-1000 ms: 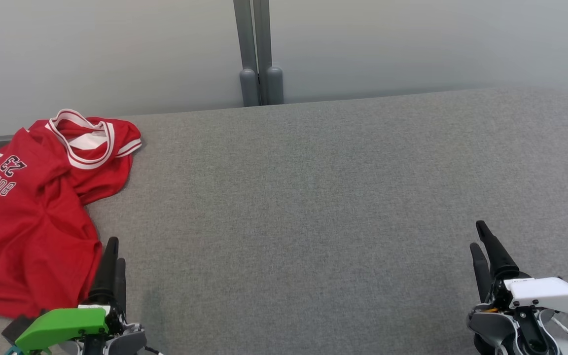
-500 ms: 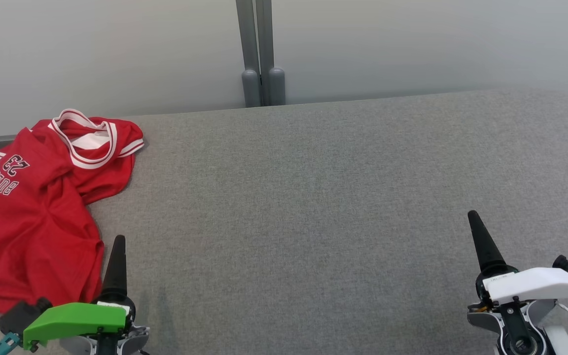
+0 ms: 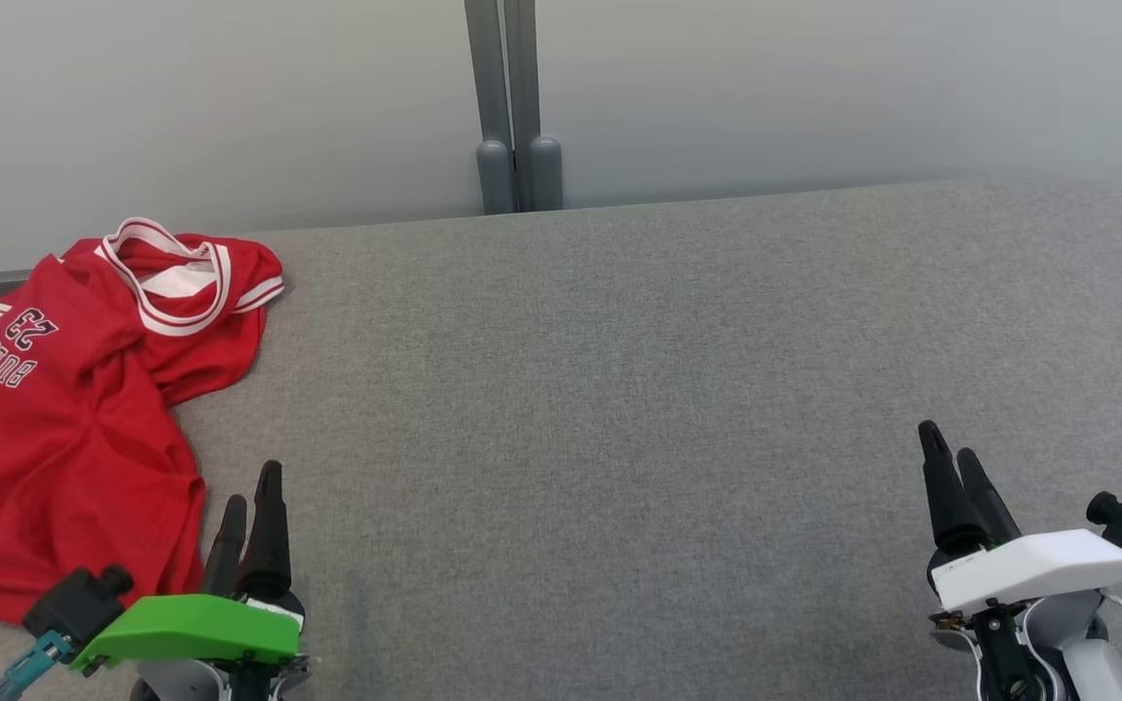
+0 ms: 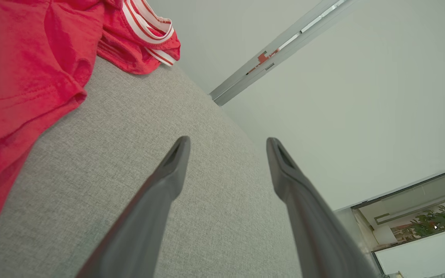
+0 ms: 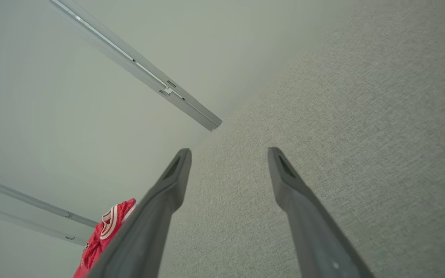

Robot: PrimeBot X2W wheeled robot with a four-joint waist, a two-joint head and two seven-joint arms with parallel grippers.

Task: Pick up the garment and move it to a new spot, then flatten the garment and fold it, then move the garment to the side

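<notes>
**Red shirt bunched up at the far left, both grippers spread wide**

The lower two thirds of the head view is one big grey woven surface (image 3: 619,389), upholstery-looking, running edge to edge. Behind it is a plain pale wall (image 3: 814,88). A grey post (image 3: 512,97) comes down the top middle and ends in two rounded stubs right at the surface's back edge. The left wrist view has a window (image 4: 419,216) at its lower right with a plant (image 4: 435,224) behind it. The right wrist view shows a pale rail (image 5: 137,65) slanting across the wall at the upper left.

The shirt (image 3: 55,428) sits at the far left of the head view, crumpled on the surface, partly cut off by the frame edge. Its white-striped collar (image 3: 171,282) is at the top, and there's an upside-down "23" print near its upper left.

The left gripper (image 3: 252,485) is at the lower left, just beside the shirt's lower right edge, with a strip of bare grey between them. Its fingers are spread apart and hold nothing. The right gripper (image 3: 947,442) is at the lower right, well apart from the shirt, with about half the width of the surface between them. Its fingers are also spread, with nothing in them.
</notes>
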